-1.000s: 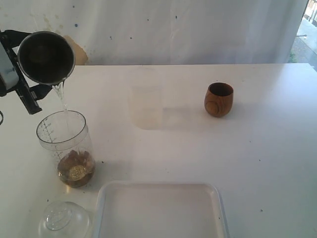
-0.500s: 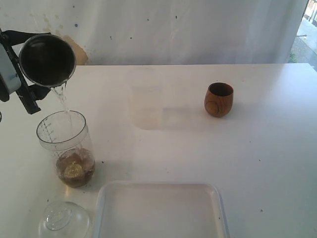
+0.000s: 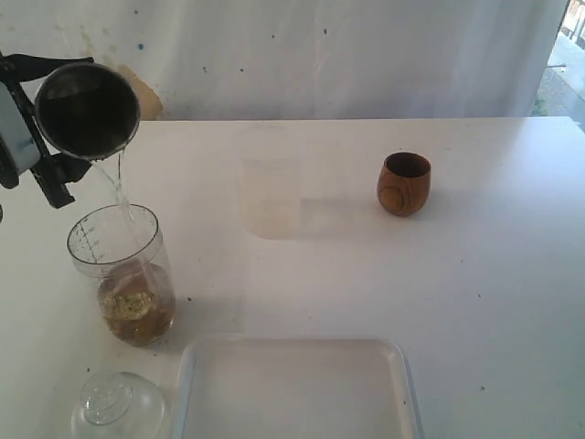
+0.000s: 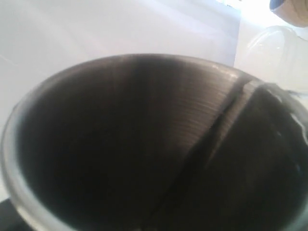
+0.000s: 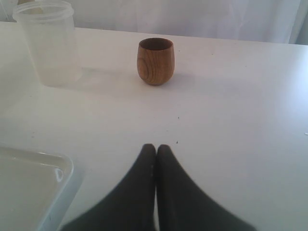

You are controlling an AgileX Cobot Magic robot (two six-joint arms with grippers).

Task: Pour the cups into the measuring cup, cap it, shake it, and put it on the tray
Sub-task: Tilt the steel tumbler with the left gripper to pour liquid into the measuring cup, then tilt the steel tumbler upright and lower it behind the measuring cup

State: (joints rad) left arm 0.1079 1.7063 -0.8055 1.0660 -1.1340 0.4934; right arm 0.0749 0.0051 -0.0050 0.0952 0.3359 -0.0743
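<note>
Clear plastic measuring cup [image 3: 121, 274] near the table's [image 3: 457, 302] left edge, catching a thin stream [image 3: 119, 187] from the tilted shiny steel tumbler [image 3: 87, 108] pinched in left gripper [image 3: 37, 128]. Low-rimmed white tray [image 3: 297, 352] just beside, at front edge. Rounded wooden cup [image 3: 404, 183] well apart, loads of bare tabletop around. Right gripper [image 5: 155, 163] pressed together, empty.

Tilted tumbler [image 3: 87, 108] pours into measuring cup [image 3: 122, 274] near tray [image 3: 292, 393]; wooden cup [image 3: 404, 184] upright.

Frosted cup [image 3: 270, 197] on a white surface [image 3: 457, 302]
The translucent plastic cup stands upright around mid-surface. A white, dark-speckled curtain [image 3: 366, 55] hangs behind, with a tan object [image 3: 146, 99] against it at far left.
</note>
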